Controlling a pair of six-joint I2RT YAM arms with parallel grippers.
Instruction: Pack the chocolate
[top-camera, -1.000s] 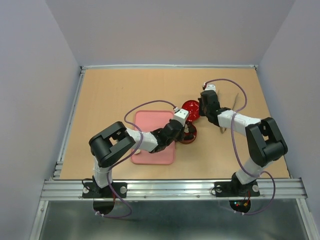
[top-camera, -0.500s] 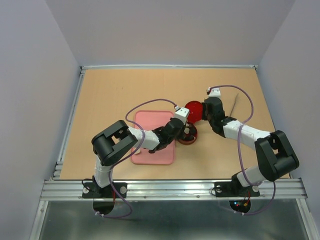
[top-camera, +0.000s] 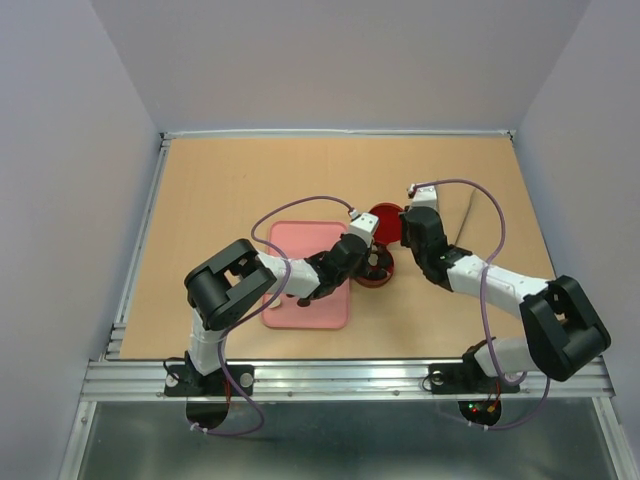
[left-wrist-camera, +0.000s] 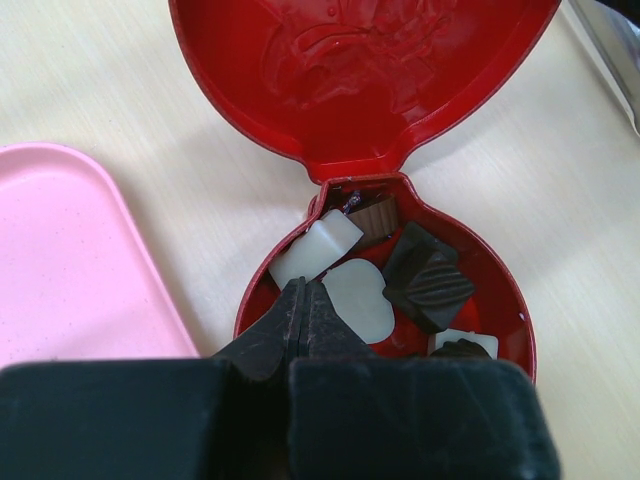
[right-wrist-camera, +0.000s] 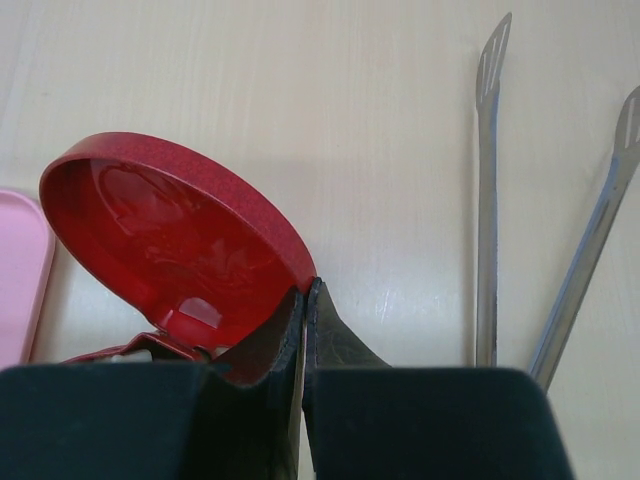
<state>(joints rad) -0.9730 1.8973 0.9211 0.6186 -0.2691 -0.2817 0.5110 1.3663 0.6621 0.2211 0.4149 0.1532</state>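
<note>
Since a second ago the right arm's elbow has swung out toward the near right, and the red lid (right-wrist-camera: 180, 230) now stands steeper, tilted over the tin (left-wrist-camera: 500, 290); the left arm has barely shifted. Right end effector (right-wrist-camera: 303, 295): fingers pressed together, pinching the lid's rim between the tips. Left end effector (left-wrist-camera: 303, 300): closed tight, empty, tips over the tin's near-left edge. The chocolate (left-wrist-camera: 360, 295) lies inside the tin, with a cream heart and a cream block just beyond the left tips and dark pieces to their right. The tin sits on the surface (right-wrist-camera: 300, 80) just beside the pink tray (left-wrist-camera: 70, 270). Metal tongs (right-wrist-camera: 487, 200) lie to the right of the right end effector.
</note>
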